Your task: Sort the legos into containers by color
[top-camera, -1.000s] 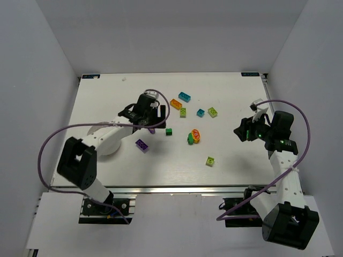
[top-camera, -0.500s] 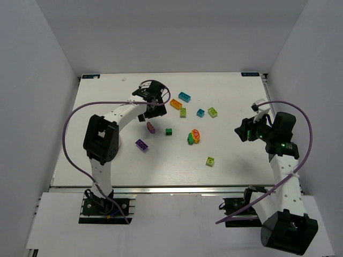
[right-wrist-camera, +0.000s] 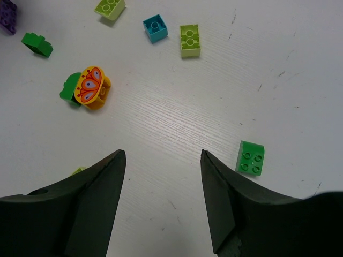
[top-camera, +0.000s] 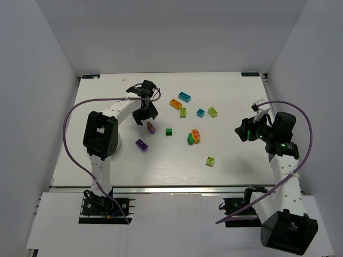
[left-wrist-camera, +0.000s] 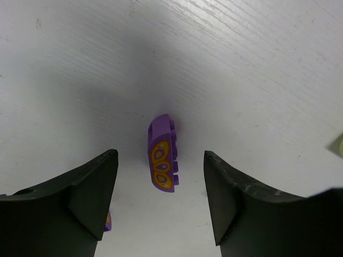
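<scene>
Between the parted fingers of the left gripper (left-wrist-camera: 159, 156), a purple lego (left-wrist-camera: 161, 171) is stood untouched on its thin edge. It is glossy and round-backed, so it could be tipped or squirted aside if pinched off-centre. Nothing is held by the right gripper (right-wrist-camera: 162, 155), spread wide above hard studded bricks (right-wrist-camera: 155, 28) left scattered on the table (right-wrist-camera: 300, 80).
</scene>
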